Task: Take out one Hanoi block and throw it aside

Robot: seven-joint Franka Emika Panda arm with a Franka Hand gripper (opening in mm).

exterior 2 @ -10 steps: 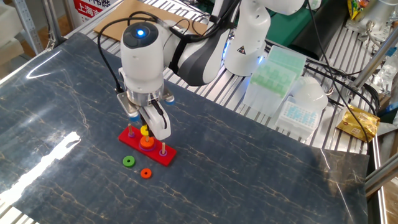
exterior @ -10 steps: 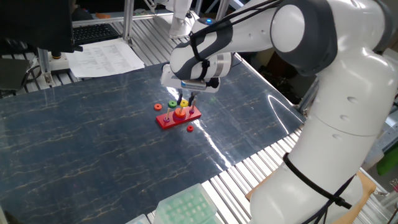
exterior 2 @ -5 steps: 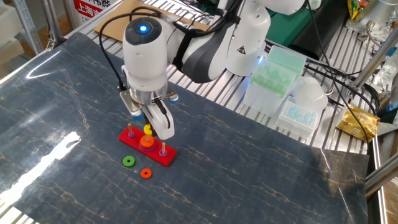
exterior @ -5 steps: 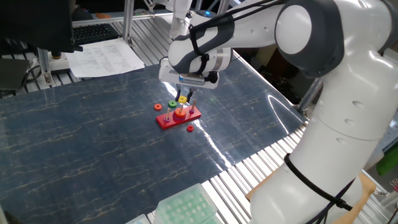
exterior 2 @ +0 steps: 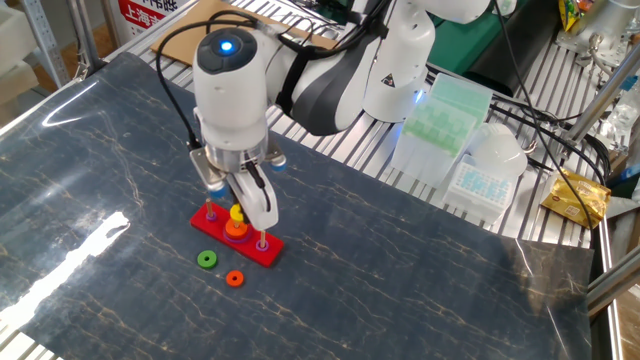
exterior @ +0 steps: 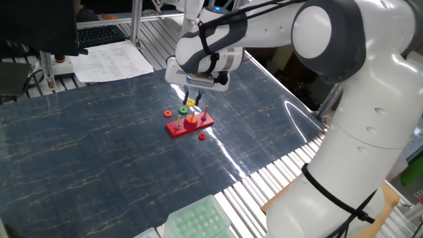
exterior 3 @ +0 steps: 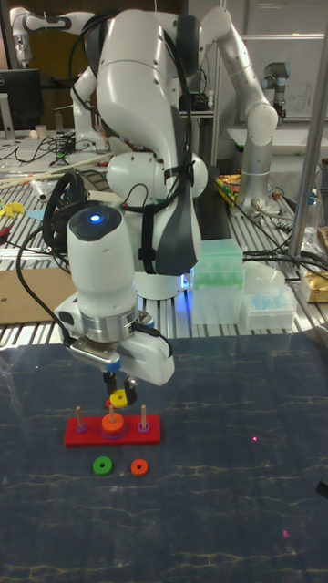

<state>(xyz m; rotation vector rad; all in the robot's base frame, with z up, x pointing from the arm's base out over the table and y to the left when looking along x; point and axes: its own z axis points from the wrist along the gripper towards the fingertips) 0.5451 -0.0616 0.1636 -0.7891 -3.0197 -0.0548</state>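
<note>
The Hanoi block (exterior 3: 118,398), a small yellow ring, hangs tilted between the fingers of my gripper (exterior 3: 116,393), which is shut on it. It sits just above the middle peg of the red pegged base (exterior 3: 87,434). An orange ring (exterior 3: 111,424) stays on that middle peg. In the other fixed view the yellow block (exterior 2: 237,213) shows beside the gripper (exterior 2: 240,212) fingers, over the base (exterior 2: 268,252). From the opposite side, the block (exterior: 191,102) hangs under the gripper (exterior: 192,100), above the base (exterior: 177,129).
A green ring (exterior 2: 207,260) and a loose orange ring (exterior 2: 235,279) lie on the dark mat in front of the base. Pipette-tip boxes (exterior 2: 448,115) stand at the mat's far edge. Papers (exterior: 112,59) lie beyond the mat.
The gripper has risen a little, carrying the yellow block up along the middle peg to just above its top. The other rings and the base have not moved.
</note>
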